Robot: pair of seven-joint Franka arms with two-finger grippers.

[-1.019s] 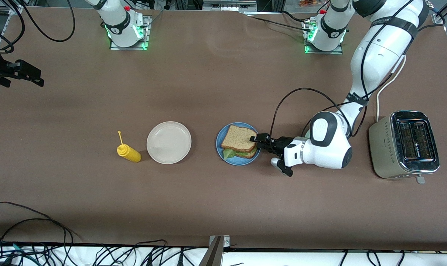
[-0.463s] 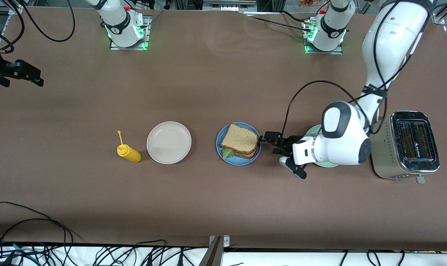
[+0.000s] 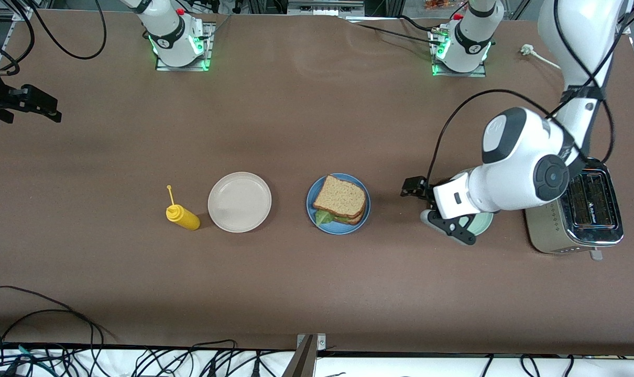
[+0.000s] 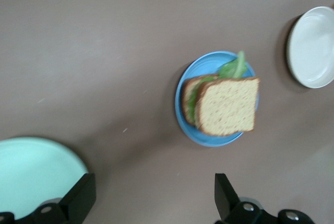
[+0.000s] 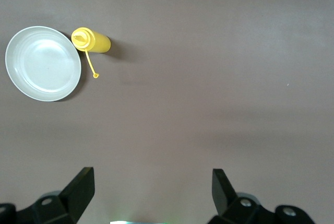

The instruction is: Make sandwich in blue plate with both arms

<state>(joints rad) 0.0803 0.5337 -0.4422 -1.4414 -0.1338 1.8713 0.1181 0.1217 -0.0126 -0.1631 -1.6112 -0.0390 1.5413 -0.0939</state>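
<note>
1. Brown wholegrain bread sandwich with green lettuce (image 3: 340,200) sits assembled on the round blue plate (image 3: 314,208) – mid surface, beside the beige-white plate (image 3: 239,201).
2. Left end effector (image 3: 414,187) – fingers spread wide, empty, above bare surface between blue plate and mint-green plate (image 3: 482,224).
3. Right end effector (image 5: 151,190) waits near the right arm's end, fingers wide, empty.
</note>
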